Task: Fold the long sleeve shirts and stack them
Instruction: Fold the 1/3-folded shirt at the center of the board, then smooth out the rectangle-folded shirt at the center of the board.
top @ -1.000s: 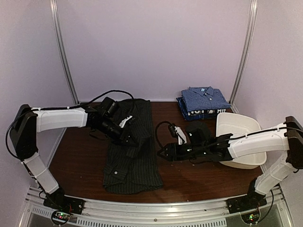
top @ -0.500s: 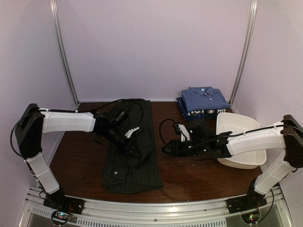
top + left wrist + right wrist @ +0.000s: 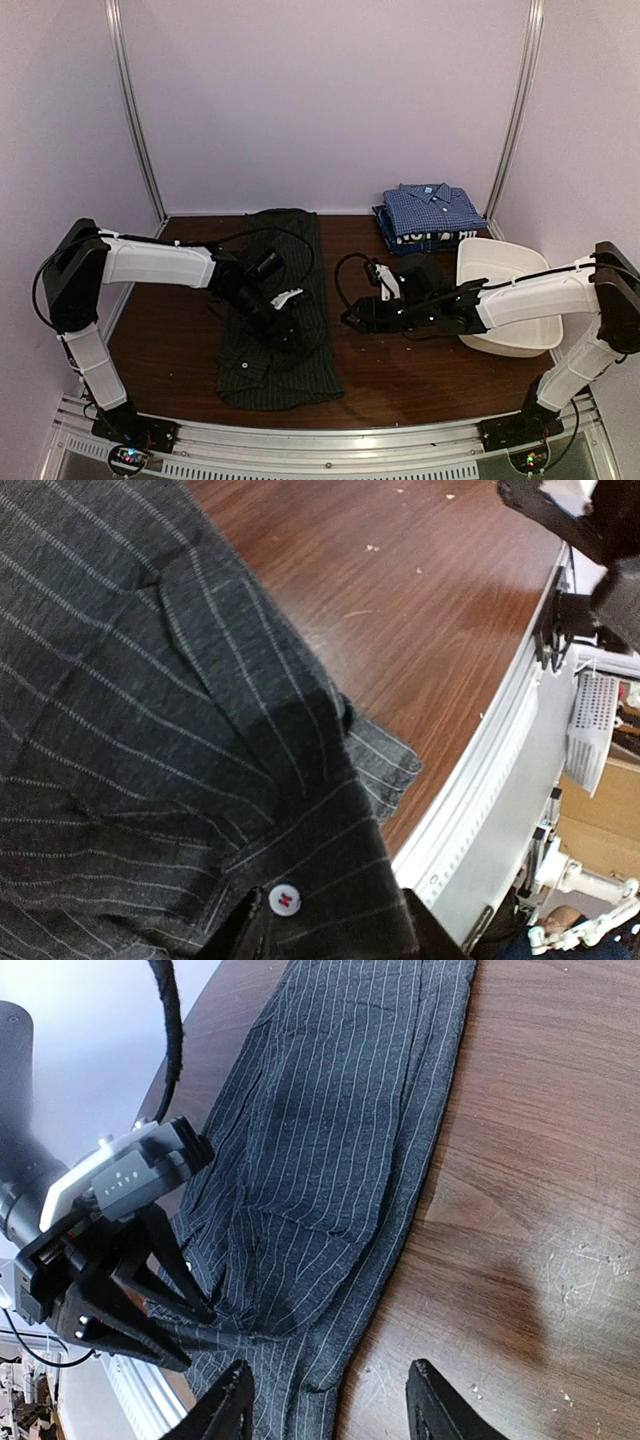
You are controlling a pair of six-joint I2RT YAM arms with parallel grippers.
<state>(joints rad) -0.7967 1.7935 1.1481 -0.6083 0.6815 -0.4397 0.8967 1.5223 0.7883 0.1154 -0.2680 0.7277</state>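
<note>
Lying lengthwise on table [image 3: 400,370]: charcoal pinstriped shirt [image 3: 295,375], folded narrow, white button [image 3: 285,900] showing. Left gripper [image 3: 200,1340] spread, tips on its cloth; right gripper [image 3: 328,1365] spread, empty, beside its edge. Far right: blue checked shirt [image 3: 432,208] folded atop navy shirt [image 3: 425,237].

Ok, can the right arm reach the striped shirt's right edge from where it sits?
Probably yes: the right hand is open just off the striped shirt, only bare table between them, and the left hand sits further in on the cloth, clear of that edge.
</note>
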